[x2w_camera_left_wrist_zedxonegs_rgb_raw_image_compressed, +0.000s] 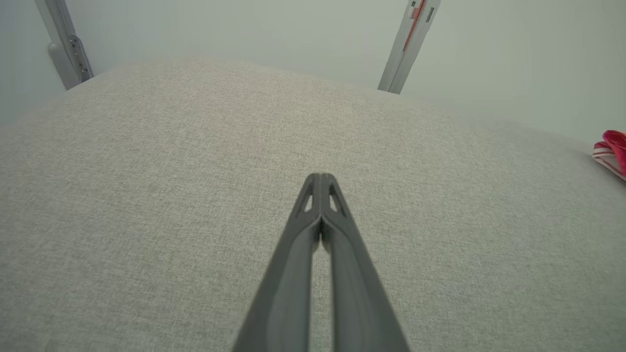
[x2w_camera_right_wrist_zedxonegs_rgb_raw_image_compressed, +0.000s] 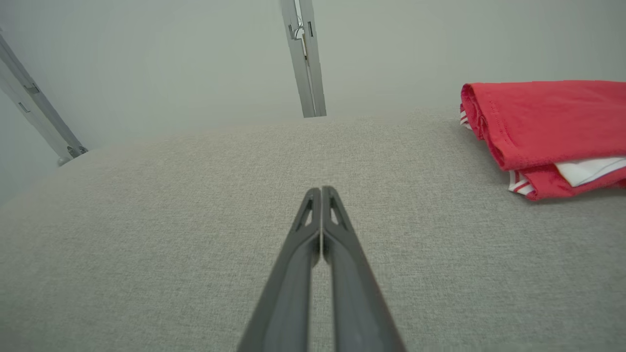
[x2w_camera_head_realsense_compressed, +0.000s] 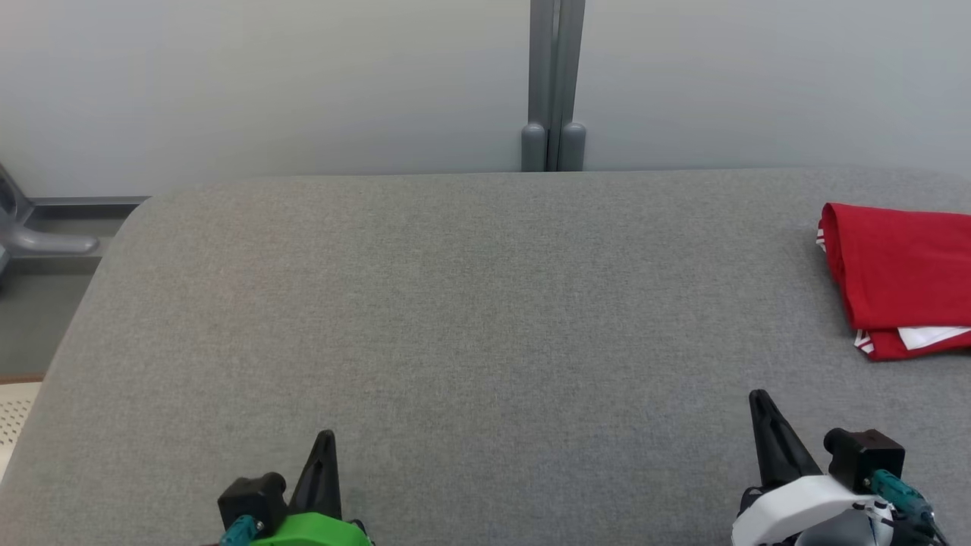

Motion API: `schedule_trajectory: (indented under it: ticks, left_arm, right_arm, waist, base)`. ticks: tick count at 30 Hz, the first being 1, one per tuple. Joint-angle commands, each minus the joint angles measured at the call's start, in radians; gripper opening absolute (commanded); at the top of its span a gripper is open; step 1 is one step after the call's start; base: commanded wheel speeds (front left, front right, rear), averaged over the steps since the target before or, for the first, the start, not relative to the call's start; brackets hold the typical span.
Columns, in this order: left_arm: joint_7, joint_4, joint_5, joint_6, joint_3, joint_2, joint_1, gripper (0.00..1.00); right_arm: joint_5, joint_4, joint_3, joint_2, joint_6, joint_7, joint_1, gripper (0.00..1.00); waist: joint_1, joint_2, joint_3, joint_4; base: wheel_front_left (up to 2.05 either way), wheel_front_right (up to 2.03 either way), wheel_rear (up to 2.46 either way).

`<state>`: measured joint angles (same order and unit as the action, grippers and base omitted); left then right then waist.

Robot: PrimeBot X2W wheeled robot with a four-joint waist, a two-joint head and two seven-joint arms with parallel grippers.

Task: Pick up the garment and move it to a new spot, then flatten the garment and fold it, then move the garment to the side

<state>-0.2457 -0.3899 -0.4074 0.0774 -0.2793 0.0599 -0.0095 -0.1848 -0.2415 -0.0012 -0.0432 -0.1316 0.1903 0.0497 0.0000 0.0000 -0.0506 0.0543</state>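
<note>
The garment (x2w_camera_head_realsense_compressed: 903, 273) is red with white trim and lies folded at the far right of the grey padded table (x2w_camera_head_realsense_compressed: 455, 318). The right wrist view shows the garment (x2w_camera_right_wrist_zedxonegs_rgb_raw_image_compressed: 547, 127) at its upper right, and a sliver of it (x2w_camera_left_wrist_zedxonegs_rgb_raw_image_compressed: 611, 149) reaches the right edge of the left wrist view. My left gripper (x2w_camera_head_realsense_compressed: 326, 440) hovers over the table's near left, shut with nothing in it, its tips (x2w_camera_left_wrist_zedxonegs_rgb_raw_image_compressed: 321, 177) pressed together. My right gripper (x2w_camera_head_realsense_compressed: 758, 398) sits at the near right, below and left of the garment, also shut and empty (x2w_camera_right_wrist_zedxonegs_rgb_raw_image_compressed: 321, 189).
A pale wall stands behind the table with a grey vertical post (x2w_camera_head_realsense_compressed: 554, 83) at its middle. Past the table's rounded left edge are a grey frame part (x2w_camera_head_realsense_compressed: 45, 235) and floor. Bare grey surface spreads between the grippers and the garment.
</note>
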Motion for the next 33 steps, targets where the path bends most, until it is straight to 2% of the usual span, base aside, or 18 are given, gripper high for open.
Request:
schedule_trajectory:
  ticks: [1, 14, 33]
  left_arm:
    - [0.011, 0.019, -0.044, -0.011, 0.02, 0.0, -0.019, 0.0]
    - [0.072, 0.043, -0.248, -0.046, 0.085, -0.001, -0.035, 0.0]
    - [0.145, 0.071, -0.492, -0.088, 0.164, -0.003, -0.054, 0.0]
  right_arm:
    - [-0.049, 0.011, -0.009, -0.003, 0.0, -0.01, -0.023, 0.0]
    - [-0.292, 0.014, -0.025, -0.004, 0.0, -0.059, -0.045, 0.0]
    - [-0.581, 0.012, -0.047, -0.005, 0.0, -0.121, -0.076, 0.0]
  waist:
    - [0.0, 0.0, 0.001, -0.001]
    - [0.0, 0.0, 0.006, -0.007]
    - [0.0, 0.0, 0.015, -0.015]
  base:
    - [0.0, 0.0, 0.0]
    - [0.0, 0.0, 0.0]
    - [0.0, 0.0, 0.0]
